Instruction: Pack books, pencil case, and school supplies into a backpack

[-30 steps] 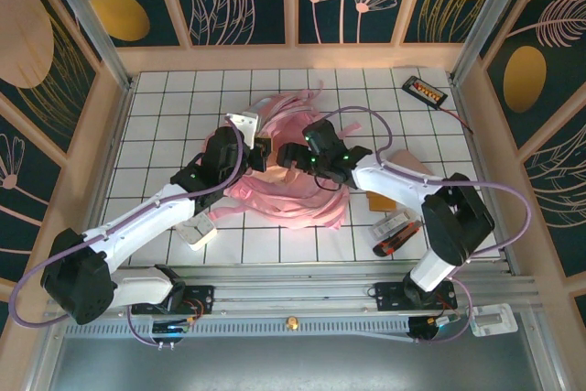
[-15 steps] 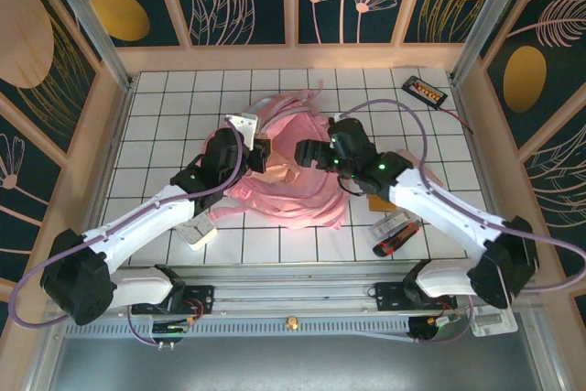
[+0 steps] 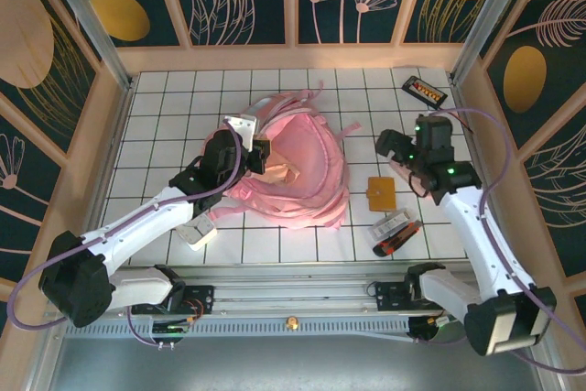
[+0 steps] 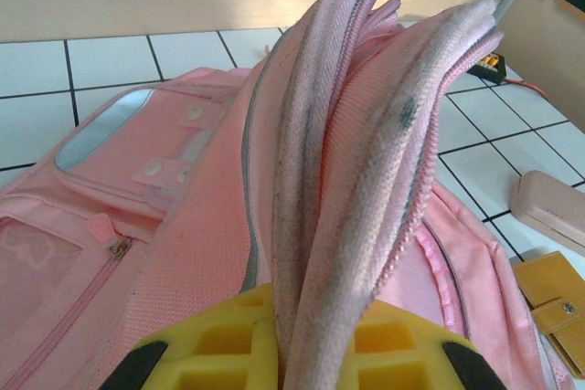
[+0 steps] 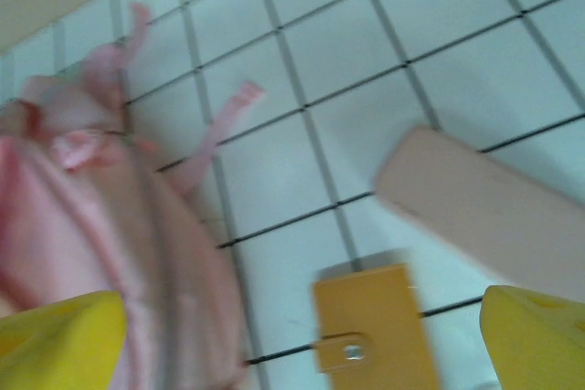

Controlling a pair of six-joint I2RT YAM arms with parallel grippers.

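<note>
Left pincer (image 4: 294, 358) clamps the grubby zipper edge of the light-pink backpack (image 4: 183, 212); right pincer (image 5: 302, 340) gapes empty.

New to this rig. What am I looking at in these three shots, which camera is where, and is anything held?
Two robot arms are bolted at the near edge of a white tiled table, each ending in a two-finger gripper. The wide shot comes from a fixed camera above and behind them. The other two come from wrist cameras, so the yellow blocks at the bottom are each gripper's own fingers. The left gripper is shut on the zipper edge of the pink backpack. The right gripper is open and empty, near a beige-pink pencil case. Also loose: an orange-brown notebook, a small wrapped pack and a black device with orange buttons.
</note>
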